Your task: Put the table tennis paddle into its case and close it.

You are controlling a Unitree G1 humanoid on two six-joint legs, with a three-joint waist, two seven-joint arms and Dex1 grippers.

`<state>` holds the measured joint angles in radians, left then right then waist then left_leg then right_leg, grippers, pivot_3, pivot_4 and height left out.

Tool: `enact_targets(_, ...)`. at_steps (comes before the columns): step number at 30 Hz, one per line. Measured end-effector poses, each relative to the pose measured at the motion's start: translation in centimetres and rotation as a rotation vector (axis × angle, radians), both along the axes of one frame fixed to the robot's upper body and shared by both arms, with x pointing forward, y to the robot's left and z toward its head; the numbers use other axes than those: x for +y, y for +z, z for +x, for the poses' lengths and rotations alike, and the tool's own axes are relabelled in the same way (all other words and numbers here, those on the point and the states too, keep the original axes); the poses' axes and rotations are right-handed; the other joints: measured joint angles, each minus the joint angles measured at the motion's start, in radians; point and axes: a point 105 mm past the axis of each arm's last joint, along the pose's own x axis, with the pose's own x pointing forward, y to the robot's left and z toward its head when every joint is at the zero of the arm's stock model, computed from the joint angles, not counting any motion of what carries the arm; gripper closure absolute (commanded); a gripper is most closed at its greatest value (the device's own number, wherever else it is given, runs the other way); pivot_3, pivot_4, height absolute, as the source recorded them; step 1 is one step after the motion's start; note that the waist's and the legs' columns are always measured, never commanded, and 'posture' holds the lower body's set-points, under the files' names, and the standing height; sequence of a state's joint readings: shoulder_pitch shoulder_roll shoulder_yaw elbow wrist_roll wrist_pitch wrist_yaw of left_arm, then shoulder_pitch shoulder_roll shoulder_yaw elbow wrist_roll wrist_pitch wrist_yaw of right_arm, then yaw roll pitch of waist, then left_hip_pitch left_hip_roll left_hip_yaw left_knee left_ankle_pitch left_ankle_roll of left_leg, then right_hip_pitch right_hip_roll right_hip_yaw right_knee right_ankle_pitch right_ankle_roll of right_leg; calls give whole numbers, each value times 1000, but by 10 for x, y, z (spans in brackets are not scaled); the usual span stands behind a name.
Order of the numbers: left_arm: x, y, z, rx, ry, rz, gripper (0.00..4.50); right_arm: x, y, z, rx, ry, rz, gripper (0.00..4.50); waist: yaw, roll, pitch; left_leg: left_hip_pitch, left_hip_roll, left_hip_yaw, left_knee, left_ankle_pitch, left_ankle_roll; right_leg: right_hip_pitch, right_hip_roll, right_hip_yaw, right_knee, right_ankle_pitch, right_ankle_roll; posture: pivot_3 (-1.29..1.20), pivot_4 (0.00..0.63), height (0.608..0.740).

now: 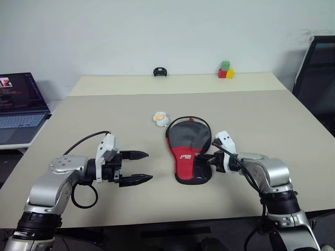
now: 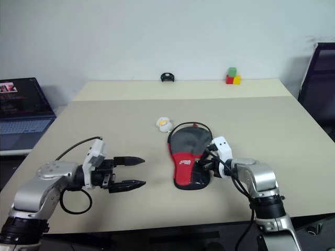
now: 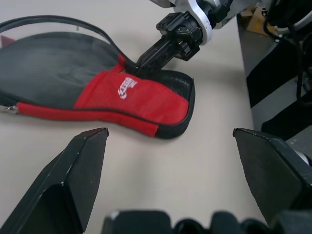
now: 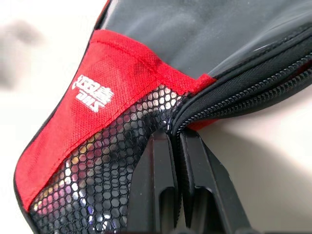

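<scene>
Two grippers over the beige table (image 1: 261,115), so taking it view by view with the case as my landmark. From the head camera, the case (image 1: 187,146) lies flat near the middle of the table, round end away from the robot, red logo panel toward it. A little white-yellow charm (image 1: 159,118) sits just off its far left edge. The left gripper (image 1: 137,167) hangs well off to the case's left, fingers spread wide with nothing between them. The right gripper (image 1: 205,158) is tucked against the case's near right edge, fingers pressed together. Way behind the case there's a small black thing (image 1: 159,71) and some coloured blocks (image 1: 226,70), plus a laptop (image 1: 18,104) off to the left.

Left wrist cam: the red panel (image 3: 136,97) and the right gripper's closed tips at the case's edge.

Right wrist cam: fingers (image 4: 161,195) shut right at the zipper (image 4: 243,92), beside the mesh pocket (image 4: 102,175). They're actually pinching the case's zipper edge. Can't make out the paddle itself.
</scene>
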<state>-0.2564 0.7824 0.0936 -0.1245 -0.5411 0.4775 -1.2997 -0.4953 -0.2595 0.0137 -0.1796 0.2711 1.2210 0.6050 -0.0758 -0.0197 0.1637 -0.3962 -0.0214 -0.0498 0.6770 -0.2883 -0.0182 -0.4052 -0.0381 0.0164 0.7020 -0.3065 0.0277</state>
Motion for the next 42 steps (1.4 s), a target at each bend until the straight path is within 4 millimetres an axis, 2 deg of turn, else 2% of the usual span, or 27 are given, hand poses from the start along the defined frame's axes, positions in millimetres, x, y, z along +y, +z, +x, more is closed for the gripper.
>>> enact_targets(8, -6, -4, -14, 34, -37, -5, 0, 3, -2, -31, 68, -61, 45, 4490, 16, 0, 0, 0, 0, -1, -1, 0, 0, 0, 0, 0, -2, 0, 0, 0, 150, 740)
enact_targets(16, -5, -8, -27, 67, -76, 21, 0, 6, -7, -59, 125, -32, 40, 4490, 21, 0, 0, 0, 0, -1, -1, 0, 0, 1, 0, -1, -3, 0, 0, 0, 150, 740)
enact_targets(25, -7, -10, -29, 77, -89, 22, 0, -2, -8, -66, 142, -20, 28, 4490, 22, 0, 0, -1, 0, -1, -1, 0, 0, 1, 0, -1, -4, 0, 0, 0, 150, 740)
enact_targets(42, -7, -11, -30, 82, -91, 22, 0, -3, -10, -70, 162, -29, 38, 4490, 23, 0, 0, -1, 0, -1, -1, 0, 0, 1, 0, -1, -4, 0, 0, 0, 150, 740)
